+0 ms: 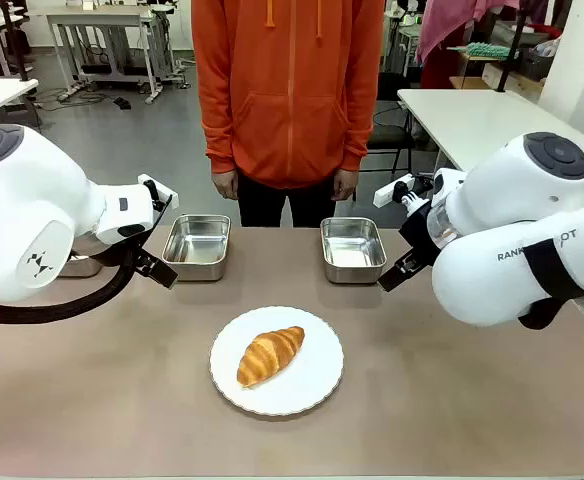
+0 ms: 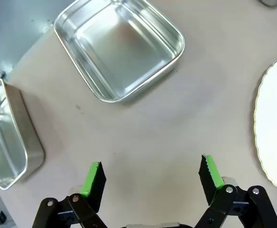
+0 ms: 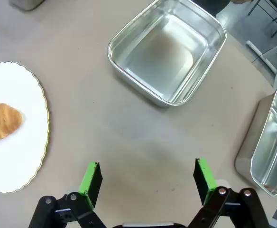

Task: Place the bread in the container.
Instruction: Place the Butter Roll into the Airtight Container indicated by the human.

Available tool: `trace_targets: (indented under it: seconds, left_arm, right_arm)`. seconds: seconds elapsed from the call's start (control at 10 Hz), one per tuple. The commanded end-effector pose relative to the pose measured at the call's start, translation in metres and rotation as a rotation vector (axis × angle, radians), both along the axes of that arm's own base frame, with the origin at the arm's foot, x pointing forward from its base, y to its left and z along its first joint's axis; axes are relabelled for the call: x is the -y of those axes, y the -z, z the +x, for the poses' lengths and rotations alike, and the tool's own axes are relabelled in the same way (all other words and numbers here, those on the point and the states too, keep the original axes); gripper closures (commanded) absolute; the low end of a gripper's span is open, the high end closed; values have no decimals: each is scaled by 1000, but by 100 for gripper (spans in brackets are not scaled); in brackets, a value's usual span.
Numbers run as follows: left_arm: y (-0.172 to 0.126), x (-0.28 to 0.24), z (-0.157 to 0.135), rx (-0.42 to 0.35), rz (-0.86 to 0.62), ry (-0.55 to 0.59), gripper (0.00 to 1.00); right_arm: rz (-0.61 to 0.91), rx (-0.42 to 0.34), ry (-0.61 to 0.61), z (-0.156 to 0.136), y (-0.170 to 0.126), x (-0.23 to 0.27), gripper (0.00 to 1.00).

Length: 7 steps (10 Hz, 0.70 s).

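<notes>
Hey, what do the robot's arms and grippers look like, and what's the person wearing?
Both arms are glossy white, rounded, with dark grey joint caps. The left arm has a small black logo and a looping black cable; the right arm has black lettering and a black strap. The left gripper and right gripper are black with green ridged pads. The person wears an orange zipped hoodie.

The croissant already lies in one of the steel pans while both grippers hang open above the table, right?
No. The croissant lies on the white plate, not in a steel pan, as the front view shows. The left gripper and right gripper do hang open above the table.
</notes>
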<state>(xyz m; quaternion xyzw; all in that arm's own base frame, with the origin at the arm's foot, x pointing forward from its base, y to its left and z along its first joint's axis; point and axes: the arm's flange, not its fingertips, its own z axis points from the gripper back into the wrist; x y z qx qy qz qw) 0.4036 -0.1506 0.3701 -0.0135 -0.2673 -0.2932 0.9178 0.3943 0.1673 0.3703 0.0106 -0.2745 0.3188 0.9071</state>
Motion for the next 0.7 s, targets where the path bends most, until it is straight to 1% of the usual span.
trace_targets:
  seconds: [0.0, 0.6]
  left_arm:
    - [0, 0, 0, 0, 0, 0, 0]
    - [0, 0, 0, 0, 0, 0, 0]
  right_arm:
    - [0, 0, 0, 0, 0, 0, 0]
    - [0, 0, 0, 0, 0, 0, 0]
